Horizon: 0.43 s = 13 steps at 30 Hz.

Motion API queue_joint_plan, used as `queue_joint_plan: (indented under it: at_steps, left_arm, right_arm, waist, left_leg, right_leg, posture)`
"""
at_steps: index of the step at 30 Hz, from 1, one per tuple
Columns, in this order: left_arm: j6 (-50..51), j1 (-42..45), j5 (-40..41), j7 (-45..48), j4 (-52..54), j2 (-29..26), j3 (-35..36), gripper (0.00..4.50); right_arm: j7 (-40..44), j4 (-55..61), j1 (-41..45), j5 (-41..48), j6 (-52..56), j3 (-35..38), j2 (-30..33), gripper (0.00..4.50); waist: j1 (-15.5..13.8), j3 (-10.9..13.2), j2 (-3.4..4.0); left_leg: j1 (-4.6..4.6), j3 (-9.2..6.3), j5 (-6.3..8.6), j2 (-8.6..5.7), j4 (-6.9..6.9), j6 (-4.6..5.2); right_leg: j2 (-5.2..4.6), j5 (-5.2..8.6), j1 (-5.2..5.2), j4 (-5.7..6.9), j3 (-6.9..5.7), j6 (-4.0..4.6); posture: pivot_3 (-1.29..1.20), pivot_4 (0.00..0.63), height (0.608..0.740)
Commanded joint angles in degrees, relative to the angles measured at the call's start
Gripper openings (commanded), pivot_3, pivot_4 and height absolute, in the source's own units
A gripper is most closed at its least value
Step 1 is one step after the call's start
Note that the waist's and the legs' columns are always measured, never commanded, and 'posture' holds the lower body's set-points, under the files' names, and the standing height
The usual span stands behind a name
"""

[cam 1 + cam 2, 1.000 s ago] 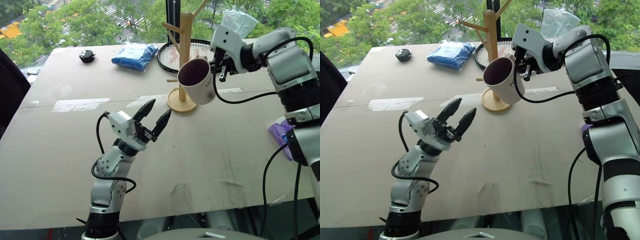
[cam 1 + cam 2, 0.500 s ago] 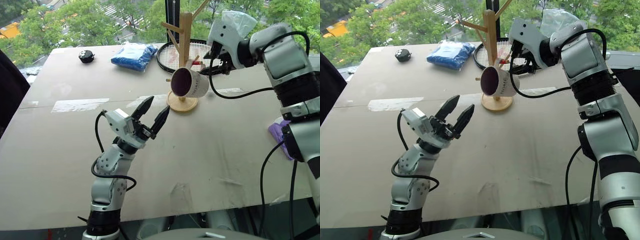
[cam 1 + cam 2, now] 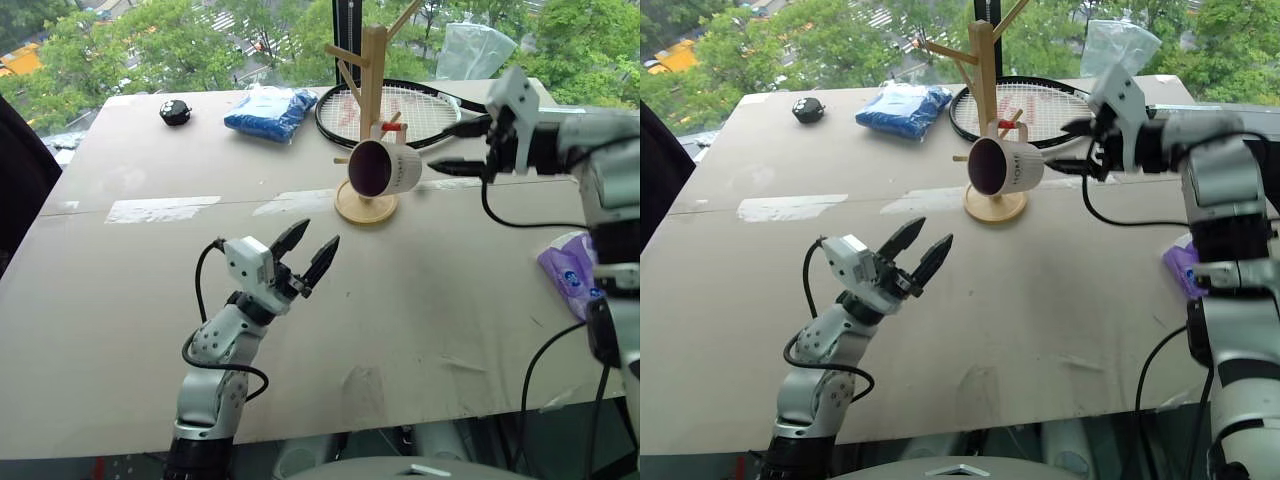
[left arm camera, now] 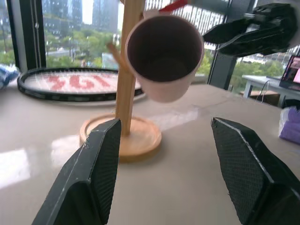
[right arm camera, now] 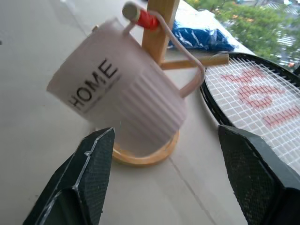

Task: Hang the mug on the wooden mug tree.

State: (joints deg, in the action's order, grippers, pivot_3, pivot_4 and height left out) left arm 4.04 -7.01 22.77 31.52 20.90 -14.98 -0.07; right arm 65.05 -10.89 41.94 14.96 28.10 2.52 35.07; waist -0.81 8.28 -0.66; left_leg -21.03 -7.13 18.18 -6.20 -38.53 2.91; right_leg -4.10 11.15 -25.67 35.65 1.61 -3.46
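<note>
Tabletop (image 3: 150, 300): mug (image 3: 384, 168) hangs by its handle on mug tree's (image 3: 372, 70) red-tipped peg, apparently free. Right gripper (image 3: 462, 147) spread, just beside it; left gripper (image 3: 310, 250) spread, idle, well apart.

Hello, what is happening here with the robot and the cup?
The mug hangs by its handle on the red-tipped peg of the wooden mug tree, tilted with its dark inside facing the robot. The right gripper is open beside the mug and not touching it. The left gripper is open too, above the table, holding nothing. A racket lies behind the tree. The hanging looks done.
</note>
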Motion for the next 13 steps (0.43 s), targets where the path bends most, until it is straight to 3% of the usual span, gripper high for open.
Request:
queue_joint_plan:
  at_steps: [1, 3, 7, 13]
  left_arm:
    - [1.7, -3.0, -1.8, 0.1, 3.7, -2.4, -0.9, 3.14]
    - [2.6, -5.7, -2.9, 0.0, 4.2, -4.2, -0.5, 3.14]
    - [2.3, -11.0, -4.9, 0.8, 3.3, -7.5, 1.0, 3.14]
    - [2.7, -14.1, -5.2, 1.1, 4.9, -9.5, 1.3, 3.14]
  right_arm:
    - [-5.7, 10.5, -10.2, 5.8, 0.7, 5.6, -3.6, 4.03]
    - [-8.4, 14.4, -18.5, 9.4, 1.6, 8.1, -7.0, 4.45]
    - [-14.1, 22.9, -34.5, 7.1, -5.4, 6.8, -12.0, 4.45]
    - [-17.6, 27.1, -45.2, 3.6, -11.6, 2.2, -13.9, 4.45]
  waist:
    - [0.1, 0.0, 0.04]
    - [0.2, 0.0, 0.08]
    - [0.0, -0.1, 0.02]
    - [0.1, -0.1, 0.08]
  left_leg:
    - [0.02, 0.07, 0.0, 0.0, -0.02, 0.0]
    - [0.15, 0.13, 0.0, 0.04, -0.02, -0.01]
    - [0.37, 0.13, -0.01, 0.1, 0.01, -0.03]
    - [0.61, 0.19, 0.0, 0.06, -0.04, -0.03]
  right_leg:
    - [0.0, 0.0, -0.03, 0.09, 0.07, 0.0]
    - [0.05, -0.02, 0.02, 0.17, 0.13, 0.03]
    - [0.1, -0.08, 0.19, 0.21, 0.12, 0.11]
    - [0.09, -0.1, 0.43, 0.2, 0.15, 0.09]
  posture:
    - [0.0, 0.15, 0.74]
    - [0.0, 0.15, 0.74]
    - [0.0, 0.15, 0.74]
    - [0.0, 0.15, 0.74]
